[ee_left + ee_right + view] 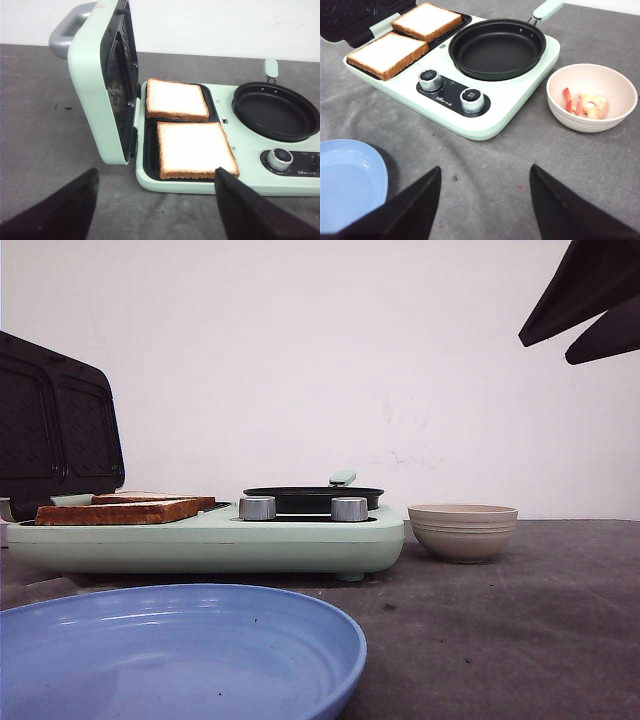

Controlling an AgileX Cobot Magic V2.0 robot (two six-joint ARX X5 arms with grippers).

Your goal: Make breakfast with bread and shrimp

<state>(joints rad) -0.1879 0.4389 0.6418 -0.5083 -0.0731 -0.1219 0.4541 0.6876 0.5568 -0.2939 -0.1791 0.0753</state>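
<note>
Two bread slices are seen flat in the opened toaster. The left pincer, spread wide and empty, is held just before the nearer slice. The right pincer, likewise wide, is nearer the shrimp in the bowl.

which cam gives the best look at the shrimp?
Right wrist view. It looks down into the beige bowl, so the shrimp shows plainly, pink and orange, lying inside. The front view sees that bowl side-on only, its wall hiding the contents. The left wrist view frames the bread and pan; no bowl or shrimp.
</note>
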